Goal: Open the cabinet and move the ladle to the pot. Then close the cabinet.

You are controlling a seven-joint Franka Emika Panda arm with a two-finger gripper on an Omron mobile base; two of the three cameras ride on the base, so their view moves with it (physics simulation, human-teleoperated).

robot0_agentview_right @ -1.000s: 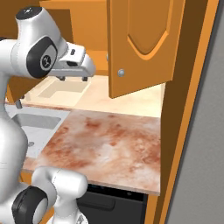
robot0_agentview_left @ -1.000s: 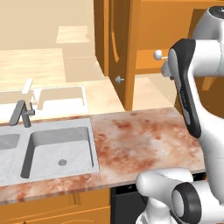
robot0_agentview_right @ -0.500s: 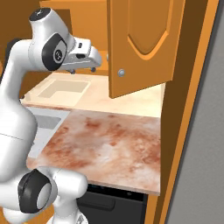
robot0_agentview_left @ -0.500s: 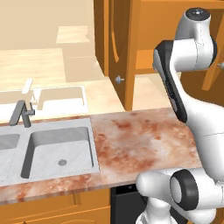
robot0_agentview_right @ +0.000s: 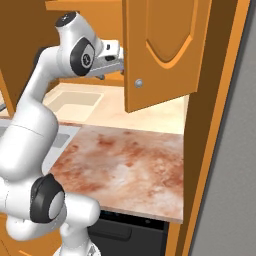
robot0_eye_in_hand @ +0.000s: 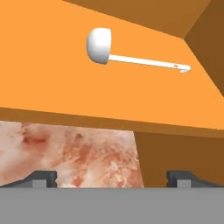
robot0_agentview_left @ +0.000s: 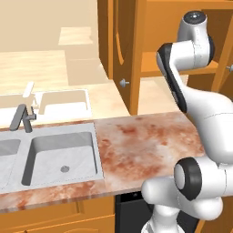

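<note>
The cabinet (robot0_agentview_left: 136,54) stands with both doors swung open, the left door (robot0_agentview_left: 119,50) and the right door (robot0_agentview_right: 160,50). On its orange lower shelf (robot0_eye_in_hand: 52,78) lies the ladle (robot0_eye_in_hand: 99,46), white, round bowl on the left and thin handle running right. My gripper (robot0_eye_in_hand: 111,179) is open and empty, hovering just in front of the shelf's edge, below and short of the ladle. From the right base view the gripper (robot0_agentview_right: 116,61) sits level with the shelf, partly hidden behind the right door. The pot is out of view.
A marble counter (robot0_agentview_left: 141,141) runs below the cabinet, with a steel sink (robot0_agentview_left: 59,154) and faucet (robot0_agentview_left: 20,118) at its left. The open doors flank my arm on both sides. A tall orange panel (robot0_agentview_right: 210,150) and a grey wall (robot0_agentview_right: 230,190) close off the right.
My arm has risen and swung toward the cabinet opening, bringing the hand up to shelf height. The jaws stayed open.
</note>
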